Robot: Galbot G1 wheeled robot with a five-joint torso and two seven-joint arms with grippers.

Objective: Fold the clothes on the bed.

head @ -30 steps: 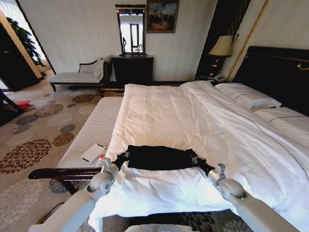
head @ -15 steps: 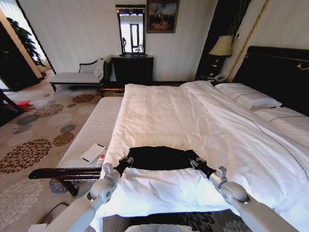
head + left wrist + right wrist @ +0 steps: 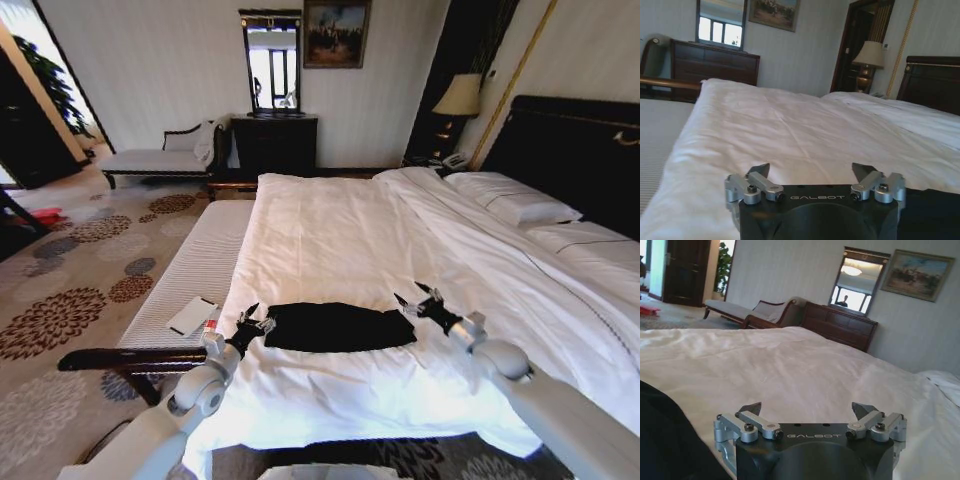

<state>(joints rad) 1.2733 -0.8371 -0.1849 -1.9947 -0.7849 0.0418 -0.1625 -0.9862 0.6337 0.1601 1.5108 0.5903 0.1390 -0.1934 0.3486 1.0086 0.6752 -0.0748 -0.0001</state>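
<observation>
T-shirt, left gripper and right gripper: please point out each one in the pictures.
T-shirt point(image 3: 338, 327), head view, middle of the folded black cloth.
Left gripper point(image 3: 252, 322), head view, between its open fingers.
Right gripper point(image 3: 414, 295), head view, between its open fingers.

The bed point(image 3: 340, 230) is large, with a dark headboard point(image 3: 575, 150) on the robot's right side. A white duvet point(image 3: 330, 250) covers it, lightly creased, hanging over the near edge. Two white pillows point(image 3: 515, 200) lie at the headboard end. A black T-shirt point(image 3: 335, 327) lies flat on the duvet near the front edge, folded into a wide band, small against the bed, well apart from the pillows.
</observation>
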